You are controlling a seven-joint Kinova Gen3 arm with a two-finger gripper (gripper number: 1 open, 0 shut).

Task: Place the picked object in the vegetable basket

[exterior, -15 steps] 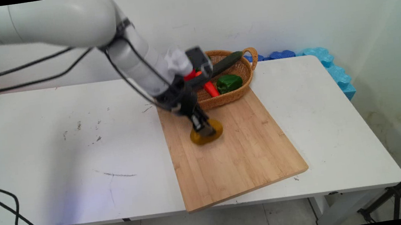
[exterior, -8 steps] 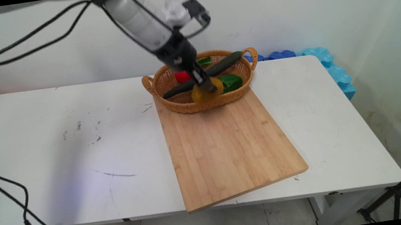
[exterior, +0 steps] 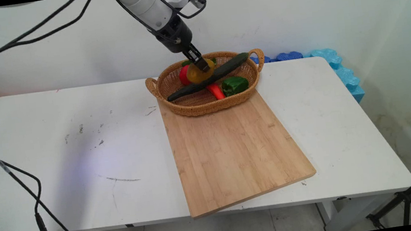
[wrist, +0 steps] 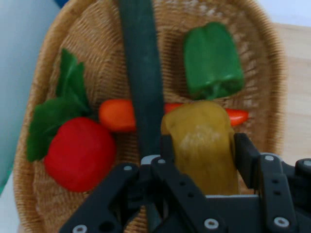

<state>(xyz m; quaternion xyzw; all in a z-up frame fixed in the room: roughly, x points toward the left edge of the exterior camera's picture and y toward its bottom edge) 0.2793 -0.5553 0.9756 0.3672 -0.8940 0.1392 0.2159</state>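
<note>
The gripper [exterior: 203, 65] holds a yellow pepper [wrist: 203, 145], its two fingers [wrist: 245, 158] pressed against the pepper's sides. The pepper is smooth and dull yellow, and hangs in the air over a wicker basket [exterior: 247, 72]. Beneath the gripper a long dark cucumber [wrist: 142, 82] lies slantwise across the basket, over an orange carrot [wrist: 116, 115]. Beyond the fingertips lies a green pepper [wrist: 212, 60]. To the gripper's left sits a red tomato [wrist: 80, 153] with green leaves.

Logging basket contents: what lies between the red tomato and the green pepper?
The long dark cucumber lies between the tomato and the green pepper, over the orange carrot; the hand view shows it.
</note>
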